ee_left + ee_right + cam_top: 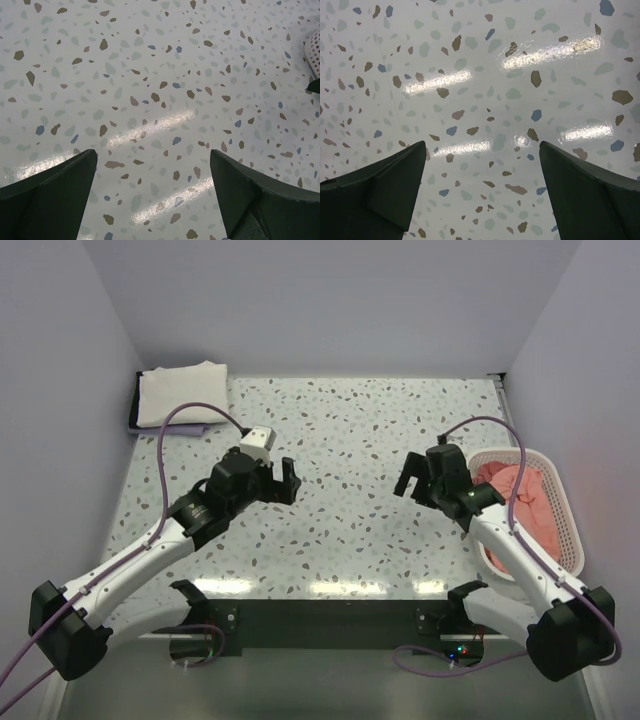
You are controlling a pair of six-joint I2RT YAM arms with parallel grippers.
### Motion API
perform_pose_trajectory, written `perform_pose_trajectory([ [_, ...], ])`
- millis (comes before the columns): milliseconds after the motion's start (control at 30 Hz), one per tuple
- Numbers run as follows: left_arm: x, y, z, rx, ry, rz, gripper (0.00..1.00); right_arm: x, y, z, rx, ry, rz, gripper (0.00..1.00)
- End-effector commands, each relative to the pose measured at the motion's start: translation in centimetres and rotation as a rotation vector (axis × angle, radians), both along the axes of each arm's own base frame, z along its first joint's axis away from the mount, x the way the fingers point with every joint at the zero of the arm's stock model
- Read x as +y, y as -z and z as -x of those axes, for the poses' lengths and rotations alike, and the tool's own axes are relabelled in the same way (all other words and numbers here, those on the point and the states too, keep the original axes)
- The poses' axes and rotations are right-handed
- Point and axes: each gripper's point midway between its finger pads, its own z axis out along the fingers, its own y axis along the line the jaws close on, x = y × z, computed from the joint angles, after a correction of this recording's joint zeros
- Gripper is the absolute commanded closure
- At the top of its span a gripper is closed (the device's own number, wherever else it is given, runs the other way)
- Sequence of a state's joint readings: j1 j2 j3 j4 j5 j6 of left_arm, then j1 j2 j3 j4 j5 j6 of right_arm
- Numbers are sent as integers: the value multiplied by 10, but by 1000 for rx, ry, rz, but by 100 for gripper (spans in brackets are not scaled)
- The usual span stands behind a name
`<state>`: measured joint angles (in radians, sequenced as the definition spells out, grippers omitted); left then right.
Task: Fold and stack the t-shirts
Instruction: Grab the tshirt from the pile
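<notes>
Top external: left tool [283,483] splayed, inward

Lab robot cell: plain white enclosure walls [330,300], speckled tabletop [350,430], left arm [140,560] and right arm [520,552] bolted to black base plate [330,618].

A white ground flecked with brown, blue and grey-green chips is being shown by the table [350,420]. Cream-white is being shown by the folded t-shirt [182,392] at the far left, and salmon-pink by the t-shirts [520,502] at the right, inside a white lattice basket [568,510]. Black is being shown by the left gripper [280,483] and right gripper [412,478], white and black by the arms [150,555], and purple by the cables [185,412]
</notes>
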<state>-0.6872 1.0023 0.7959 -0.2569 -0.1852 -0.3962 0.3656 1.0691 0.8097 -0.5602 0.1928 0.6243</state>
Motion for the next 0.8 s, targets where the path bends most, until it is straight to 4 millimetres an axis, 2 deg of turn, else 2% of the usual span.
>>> perform_pose_trajectory([
  [0, -2, -15, -5, -47, 11, 8, 0, -4, -27, -10, -97, 11, 12, 1],
  [200, -3, -18, -3, -45, 23, 9, 0, -8, -40, -6, -129, 24, 2, 1],
  [300, -5, -21, 0, -45, 39, 22, 0, 1, -50, -9, -126, 1, -25, 1],
  [333, -5, -21, 1, -45, 45, 24, 0, 4, -60, -14, -140, -7, -39, 1],
  [400, -6, -23, 1, -47, 51, 29, 0, 12, -67, -19, -135, -32, -61, 1],
  [467, -8, -25, 3, -49, 60, 36, 0, 20, -78, -33, -133, -47, -65, 1],
  [533, -8, -26, 4, -51, 65, 39, 0, 19, -86, -47, -124, -27, -32, 1],
  [567, -7, -26, 4, -51, 63, 40, 0, 16, -88, -54, -123, -11, -3, 1],
  [600, -8, -27, 4, -52, 64, 41, 0, -2, -89, -58, -118, 54, 73, 1],
  [633, -7, -29, 4, -59, 64, 44, 0, -9, -108, -68, -149, 92, 95, 1],
  [700, -6, -31, 3, -65, 57, 45, 0, -44, -106, -80, -113, 207, 186, 1],
  [733, -6, -30, 4, -64, 59, 45, 0, -55, -111, -88, -118, 239, 185, 1],
  [767, -6, -31, 4, -67, 60, 46, 0, -85, -102, -96, -82, 310, 187, 1],
])
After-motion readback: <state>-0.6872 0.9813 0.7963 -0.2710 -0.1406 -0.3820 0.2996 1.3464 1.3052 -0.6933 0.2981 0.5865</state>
